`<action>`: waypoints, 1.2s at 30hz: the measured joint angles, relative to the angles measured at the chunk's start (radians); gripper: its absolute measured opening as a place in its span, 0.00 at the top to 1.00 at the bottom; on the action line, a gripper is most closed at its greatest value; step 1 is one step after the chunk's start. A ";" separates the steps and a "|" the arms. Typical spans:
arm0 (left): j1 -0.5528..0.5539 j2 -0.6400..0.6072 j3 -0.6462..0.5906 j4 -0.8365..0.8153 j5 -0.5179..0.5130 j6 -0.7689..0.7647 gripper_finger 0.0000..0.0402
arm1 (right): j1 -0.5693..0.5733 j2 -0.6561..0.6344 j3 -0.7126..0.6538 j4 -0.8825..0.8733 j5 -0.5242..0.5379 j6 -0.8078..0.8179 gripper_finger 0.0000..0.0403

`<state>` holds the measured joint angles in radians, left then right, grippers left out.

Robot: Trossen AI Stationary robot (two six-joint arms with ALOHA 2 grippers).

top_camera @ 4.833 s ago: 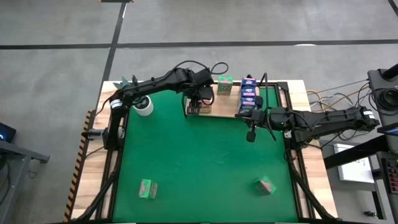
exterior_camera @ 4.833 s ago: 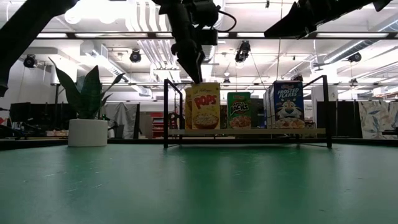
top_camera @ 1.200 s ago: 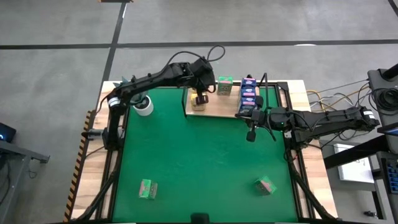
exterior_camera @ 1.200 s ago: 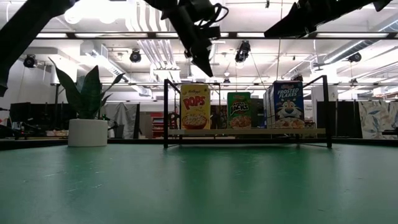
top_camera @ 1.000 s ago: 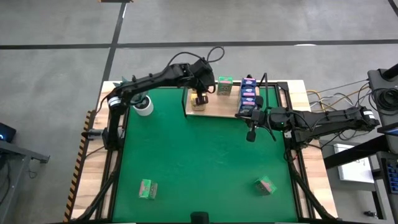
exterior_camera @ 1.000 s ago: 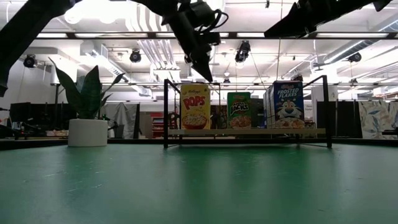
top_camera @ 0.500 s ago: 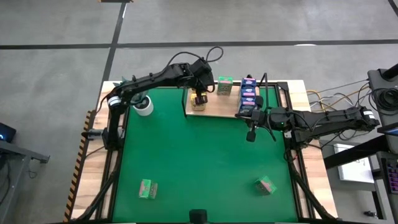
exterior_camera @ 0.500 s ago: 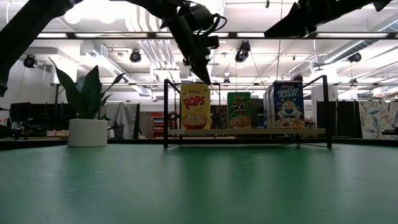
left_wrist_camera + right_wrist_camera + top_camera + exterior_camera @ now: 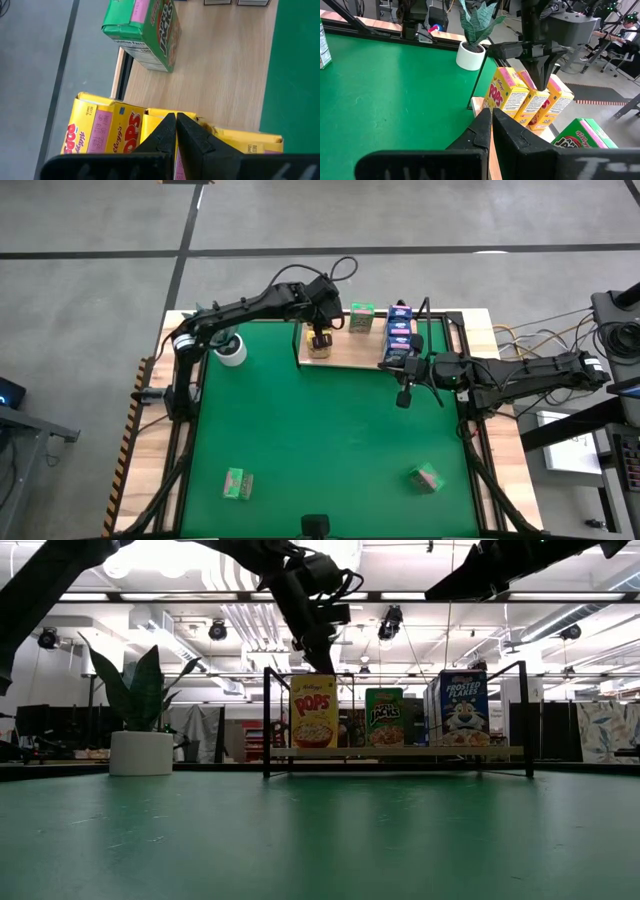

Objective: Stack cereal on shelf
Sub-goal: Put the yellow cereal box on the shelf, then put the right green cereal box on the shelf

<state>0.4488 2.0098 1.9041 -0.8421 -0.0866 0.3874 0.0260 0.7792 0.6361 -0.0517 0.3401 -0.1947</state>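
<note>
Left gripper [image 9: 322, 665] — jaws together, empty — hovers just above the yellow cereal boxes [image 9: 528, 102] on the shelf [image 9: 400, 752]; right gripper [image 9: 403, 397] pinched together.

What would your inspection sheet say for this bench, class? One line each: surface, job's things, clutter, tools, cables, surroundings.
Surface: green mat on a wooden table.
Job's things: shelf holds three yellow Pops boxes, one green Apple Jacks box and blue Frosted Flakes boxes; two green boxes lie on the mat's near side.
Clutter: white potted plant by the mat's far left corner.
Tools: left tool shut, over the Pops boxes; right tool shut, above the mat beside the shelf.
Cables: loops on the left arm; wires at the table's right edge.
Surroundings: grey floor, ceiling lights.
</note>
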 joint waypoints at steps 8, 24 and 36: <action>0.000 0.000 0.013 -0.022 -0.001 0.000 1.00 | 0.000 0.000 0.000 0.000 0.000 -0.006 0.98; -0.041 -0.011 0.151 -0.142 -0.002 -0.031 1.00 | 0.000 0.000 0.000 0.000 0.000 -0.007 0.98; -0.281 -0.164 0.091 -0.147 0.000 -0.062 1.00 | 0.000 0.000 0.000 0.004 0.000 0.003 0.98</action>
<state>0.1681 1.8454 1.9953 -0.9888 -0.0865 0.3249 0.0261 0.7792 0.6361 -0.0472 0.3401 -0.1921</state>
